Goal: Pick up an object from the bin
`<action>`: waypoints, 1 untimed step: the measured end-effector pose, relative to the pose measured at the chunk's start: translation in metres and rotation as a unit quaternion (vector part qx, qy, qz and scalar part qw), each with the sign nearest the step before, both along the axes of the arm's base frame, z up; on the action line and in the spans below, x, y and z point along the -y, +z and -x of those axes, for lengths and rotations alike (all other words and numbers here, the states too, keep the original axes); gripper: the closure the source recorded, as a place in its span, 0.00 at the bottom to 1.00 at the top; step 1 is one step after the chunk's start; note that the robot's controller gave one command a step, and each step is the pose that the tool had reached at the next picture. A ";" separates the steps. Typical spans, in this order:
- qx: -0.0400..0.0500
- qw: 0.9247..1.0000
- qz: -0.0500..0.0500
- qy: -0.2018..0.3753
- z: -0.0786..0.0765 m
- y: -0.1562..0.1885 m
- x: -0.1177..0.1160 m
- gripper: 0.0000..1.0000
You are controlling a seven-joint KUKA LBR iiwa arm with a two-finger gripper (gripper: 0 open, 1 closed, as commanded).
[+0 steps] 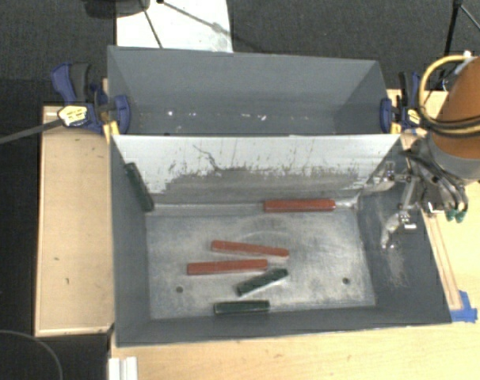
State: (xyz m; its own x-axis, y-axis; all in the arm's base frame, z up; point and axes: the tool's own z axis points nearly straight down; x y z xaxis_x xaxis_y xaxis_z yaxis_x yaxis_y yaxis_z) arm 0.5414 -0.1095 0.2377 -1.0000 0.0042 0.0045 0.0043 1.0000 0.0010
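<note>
No text, label, brand, number or sign can be read in the frame, except a yellow label with dark print on the blue clamp at the left. The red bars [249,249] and the dark bars [262,282] lying in the middle of the frame show plain faces, as far as can be told. The grey walls of the bin [248,93] bear only scratches and scuffs, not writing.

Bin [248,169] grey metal, matt, back wall scuffed and scratched, floor dull and worn. Red-brown sticks [248,249] matt, smooth. Dark green sticks [262,282] slightly glossy. Gripper [394,232] bare shiny metal.
</note>
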 end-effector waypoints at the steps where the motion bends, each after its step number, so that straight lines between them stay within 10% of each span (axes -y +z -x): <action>1: 0.004 1.000 0.001 0.001 -0.002 0.004 0.000 0.00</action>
